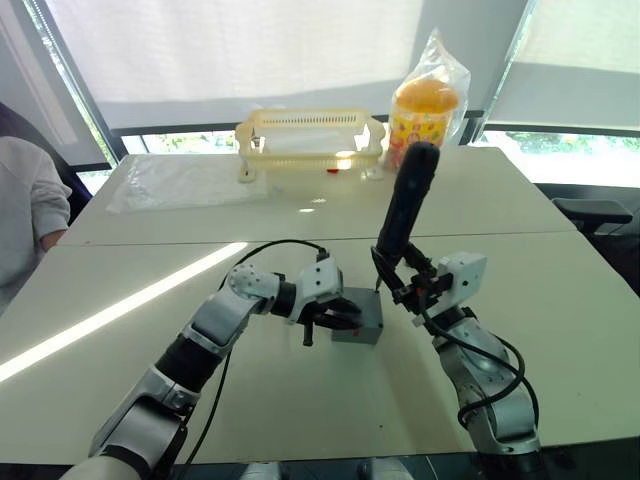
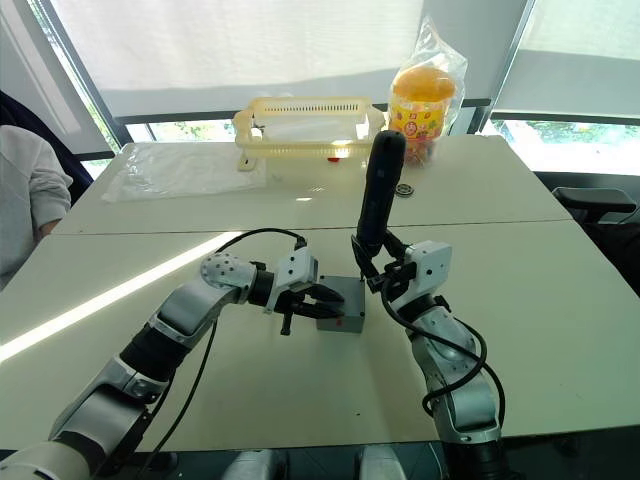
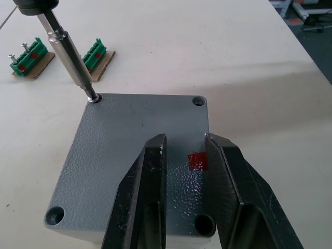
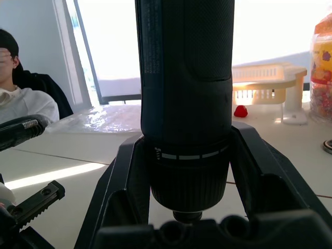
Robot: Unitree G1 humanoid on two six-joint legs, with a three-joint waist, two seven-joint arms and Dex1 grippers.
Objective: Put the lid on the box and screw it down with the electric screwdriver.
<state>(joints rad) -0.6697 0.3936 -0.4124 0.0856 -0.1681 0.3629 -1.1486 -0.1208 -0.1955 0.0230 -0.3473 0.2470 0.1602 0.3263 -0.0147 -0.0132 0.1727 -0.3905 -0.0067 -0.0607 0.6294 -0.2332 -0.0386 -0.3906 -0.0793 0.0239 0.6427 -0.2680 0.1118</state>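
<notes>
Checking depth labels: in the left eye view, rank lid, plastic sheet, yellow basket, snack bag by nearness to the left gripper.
1. lid – on the box, right at the left gripper.
2. plastic sheet – far half of the table, robot's left.
3. yellow basket – far edge, middle.
4. snack bag – far edge, robot's right.
Basket and sheet are close; the sheet's near edge looks nearer.
</notes>
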